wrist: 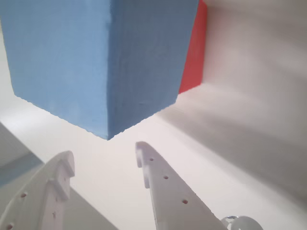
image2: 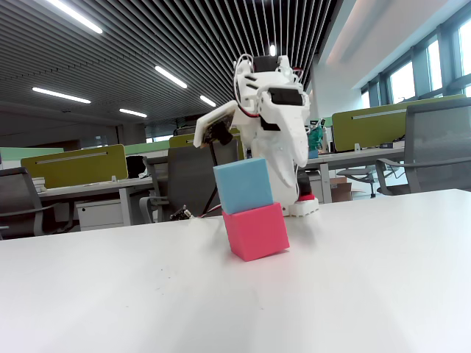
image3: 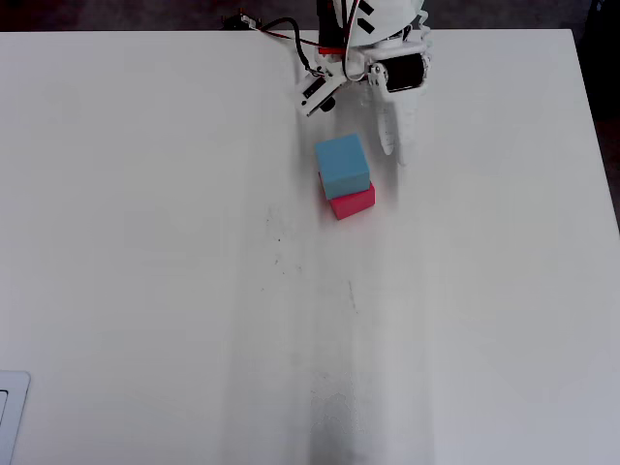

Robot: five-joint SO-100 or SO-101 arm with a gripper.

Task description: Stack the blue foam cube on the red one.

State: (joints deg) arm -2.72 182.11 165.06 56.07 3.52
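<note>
The blue foam cube point(image2: 244, 185) rests on top of the red one point(image2: 255, 231), turned slightly against it. The overhead view shows the blue foam cube point(image3: 342, 165) covering most of the red one point(image3: 354, 202). In the wrist view the blue foam cube point(wrist: 96, 57) fills the upper left, with a strip of the red one point(wrist: 195, 52) behind it. My gripper point(wrist: 103, 155) is open just short of the stack, and nothing is between its white fingers point(wrist: 163, 184). Seen from overhead, the gripper point(image3: 349, 129) sits just behind the stack.
The stack stands on a white table point(image3: 145, 242) near its far edge, right in front of the arm's base point(image2: 302, 206). A pale flat object point(image3: 10, 407) lies at the table's near left corner. Office desks and chairs stand behind the table.
</note>
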